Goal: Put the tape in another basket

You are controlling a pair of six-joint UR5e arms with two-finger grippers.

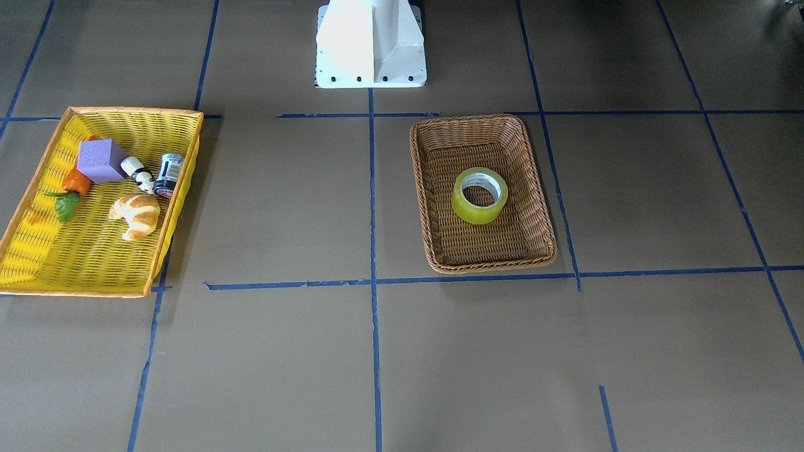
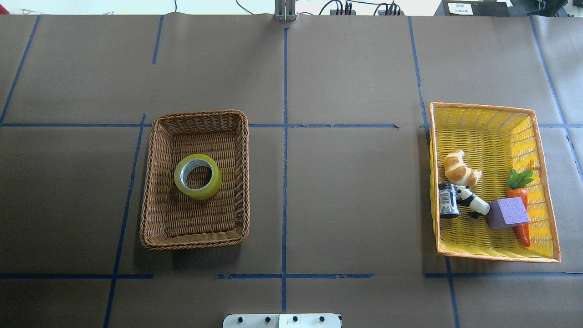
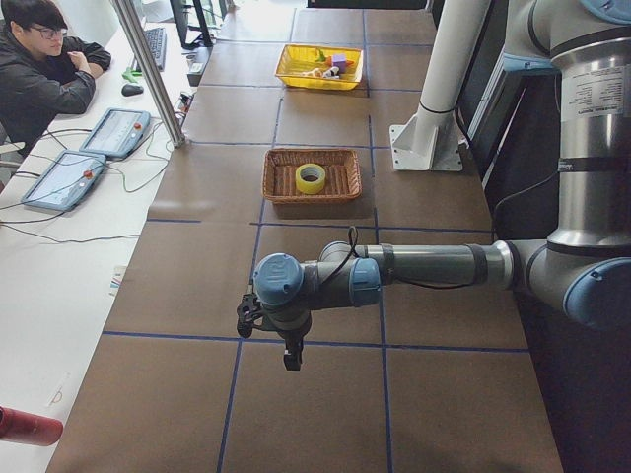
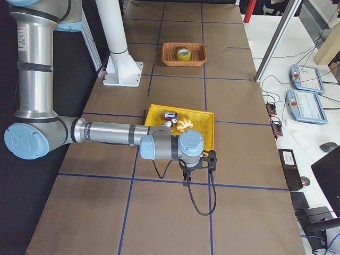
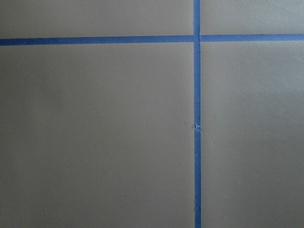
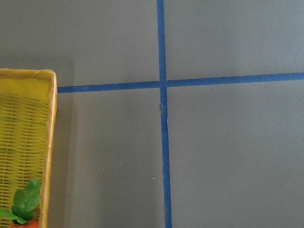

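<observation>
The tape (image 1: 475, 215) is a wide roll of see-through yellow-green with a pale grey-white core. It lies flat on one face with its hole facing up, about in the middle of the basket (image 1: 477, 246) floor and clear of all four walls. The basket is rectangular brown wicker with a braided rim and walls that slope outward. It stands upright on the brown table (image 1: 282, 207), on the robot's left of the centre line.

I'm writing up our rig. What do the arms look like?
The left arm and right arm are silver-grey tubes with light-blue joint caps. The left gripper and right gripper are black; thin black cables run at both wrists, the right one looping down.
</observation>
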